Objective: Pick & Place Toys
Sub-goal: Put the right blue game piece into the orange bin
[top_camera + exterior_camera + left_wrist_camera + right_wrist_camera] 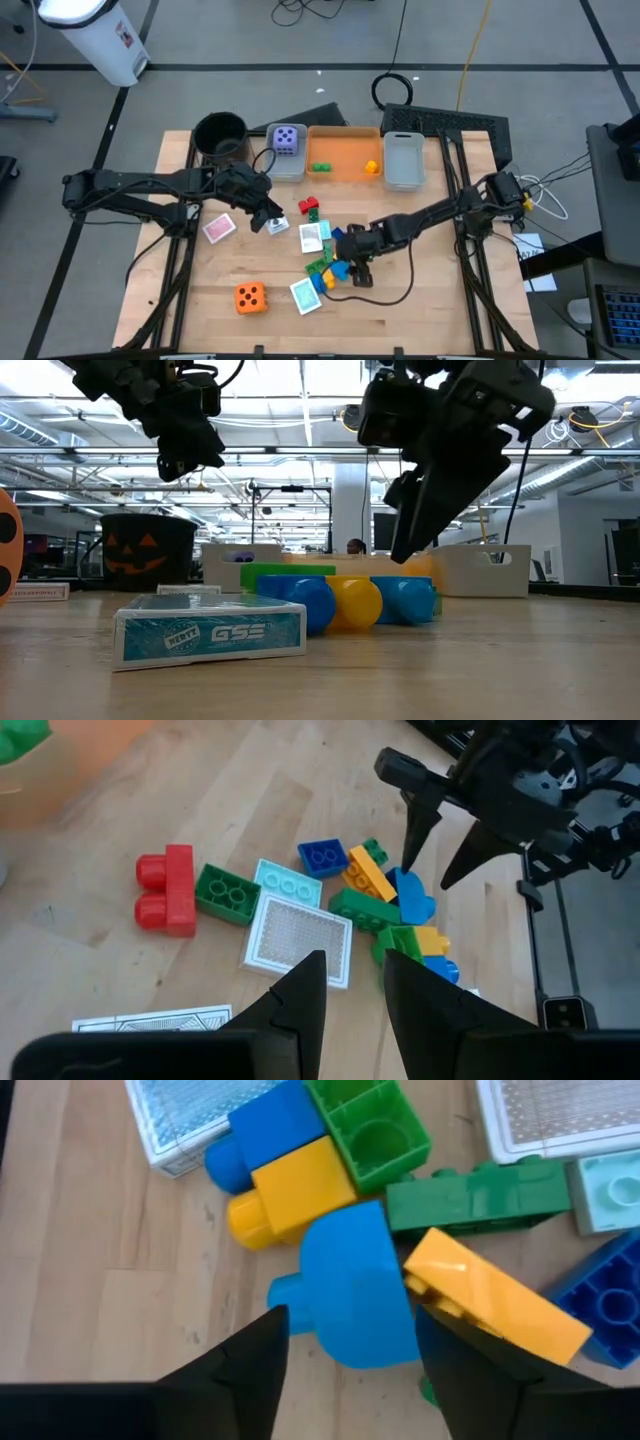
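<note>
I have the right end effector [345, 1335] hanging over the brick pile mid-worktop [420, 310], its fingers spread to either side of the blue brick [350, 1295] with nothing clamped, while the left end effector [352, 985] waits above the white card [298, 935], narrowly parted and empty. My worry is that the blue brick lies tight against a tilted yellow brick [495, 1305] and a yellow-and-blue pair [280, 1170]. If I clench off-centre, one finger may catch the yellow brick, scattering the pile or lifting two pieces, and a slip could send either rolling away.
</note>
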`<state>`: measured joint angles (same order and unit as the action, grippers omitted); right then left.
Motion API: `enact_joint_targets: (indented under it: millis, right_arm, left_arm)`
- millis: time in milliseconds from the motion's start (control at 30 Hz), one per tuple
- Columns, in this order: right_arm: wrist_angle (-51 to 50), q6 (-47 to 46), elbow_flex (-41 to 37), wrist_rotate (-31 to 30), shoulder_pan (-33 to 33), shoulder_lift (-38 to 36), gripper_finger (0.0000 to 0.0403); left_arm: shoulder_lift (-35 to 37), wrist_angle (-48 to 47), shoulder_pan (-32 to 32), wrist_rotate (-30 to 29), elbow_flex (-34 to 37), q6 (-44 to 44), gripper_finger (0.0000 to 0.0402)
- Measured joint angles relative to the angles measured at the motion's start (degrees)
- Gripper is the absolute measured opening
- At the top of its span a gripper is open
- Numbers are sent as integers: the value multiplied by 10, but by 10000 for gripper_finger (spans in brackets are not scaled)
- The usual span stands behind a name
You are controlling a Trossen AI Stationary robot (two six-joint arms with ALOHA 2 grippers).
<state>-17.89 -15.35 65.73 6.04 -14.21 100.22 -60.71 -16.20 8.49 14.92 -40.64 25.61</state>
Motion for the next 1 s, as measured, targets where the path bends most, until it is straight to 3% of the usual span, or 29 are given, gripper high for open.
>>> enact_joint_targets:
  millis: [367,1000]
  right_arm:
    - [-4,49,0,0,-5,0,291]
    - [12,73,-19,-30,-5,10,270]
  left_arm:
    - [0,0,0,0,0,-2,106]
    - [0,0,0,-21,0,4,106]
